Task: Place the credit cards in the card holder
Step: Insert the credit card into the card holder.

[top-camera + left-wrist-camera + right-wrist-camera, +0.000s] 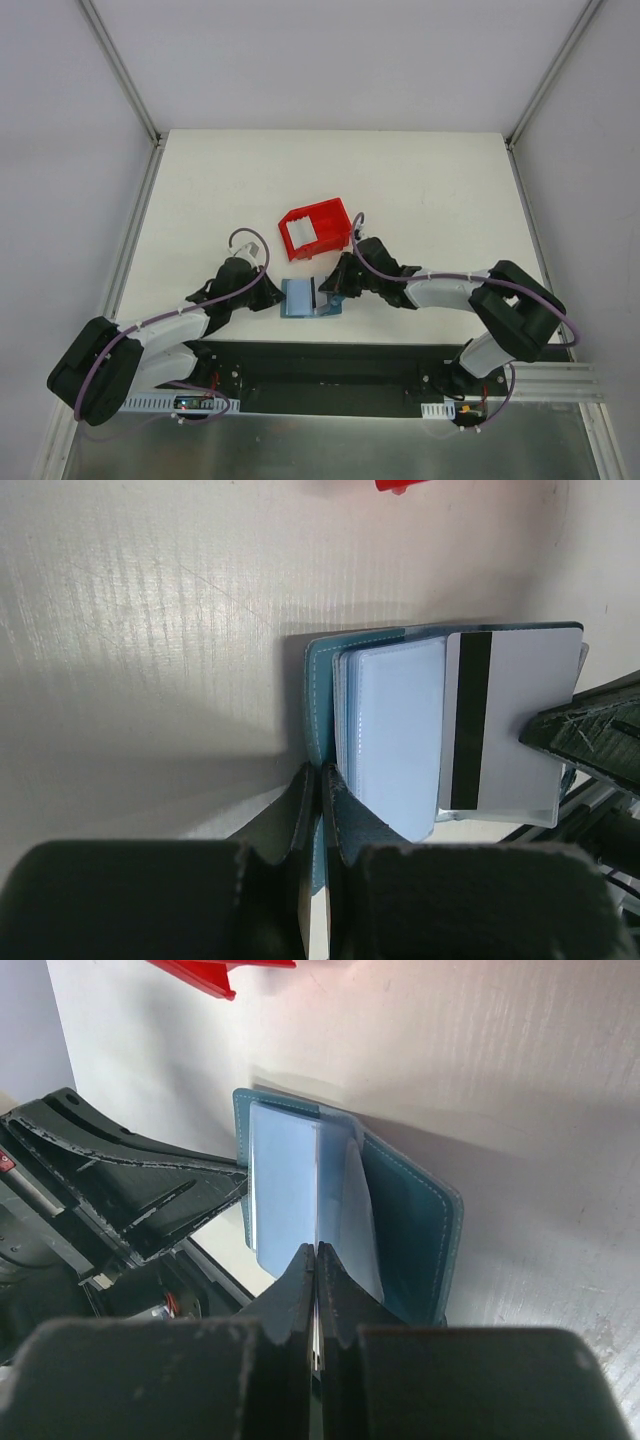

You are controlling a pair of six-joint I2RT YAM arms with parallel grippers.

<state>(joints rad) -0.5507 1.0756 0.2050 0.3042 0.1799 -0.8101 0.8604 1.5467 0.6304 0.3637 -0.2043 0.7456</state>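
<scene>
Clamping card holder [320, 685], striped card [515, 720] overlapping it

Lab cell: white table [400, 180], plain grey walls [60, 120].

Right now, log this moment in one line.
left pincer: shut on card holder | right pincer: shut on credit card | card: over open holder, insertion unclear

A red plastic bin [315, 230] is sitting near the middle of the white bench [420, 180], turned askew to its edges, with its open side facing up and toward the left edge. Only a red sliver of it is showing at the top of each wrist view [400, 484] [215, 972]. A black base plate [330, 365] is lying along the near edge. Aluminium rails [120, 70] are running back from both far corners.
</scene>
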